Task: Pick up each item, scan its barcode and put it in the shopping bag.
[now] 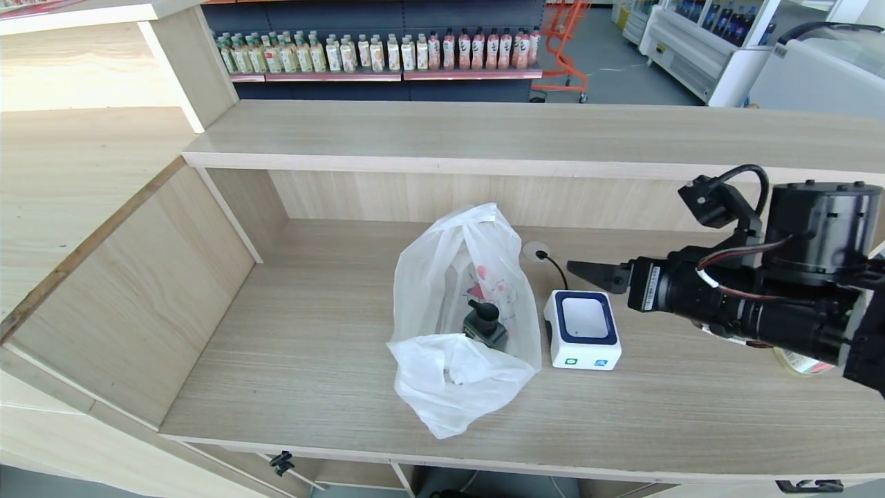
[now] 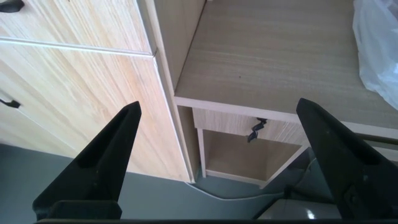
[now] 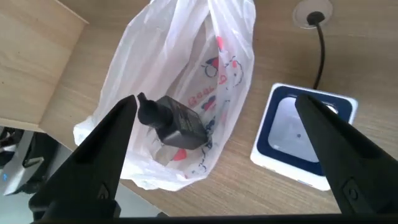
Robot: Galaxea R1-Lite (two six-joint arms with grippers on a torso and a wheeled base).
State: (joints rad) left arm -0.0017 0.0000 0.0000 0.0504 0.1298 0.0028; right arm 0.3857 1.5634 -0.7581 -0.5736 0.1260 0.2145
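A white plastic shopping bag (image 1: 462,332) stands open in the middle of the wooden counter. Inside it lies a dark pump bottle (image 1: 484,323), also seen from above as the bottle (image 3: 175,122) in the bag (image 3: 186,68). Right of the bag sits the white scanner (image 1: 583,329) with a blue-framed window, the scanner (image 3: 305,140). My right gripper (image 1: 585,272) hovers open above the scanner's far side with nothing between its fingers; the right gripper (image 3: 214,158) spans bag and scanner. My left gripper (image 2: 217,155) hangs open and empty off the counter's front left edge.
A cable plugs into a round grommet (image 1: 537,250) behind the scanner. A round labelled item (image 1: 802,361) lies partly hidden under my right arm. Side panel (image 1: 138,290) and back wall enclose the counter. A drawer handle (image 2: 255,129) sits below the front edge.
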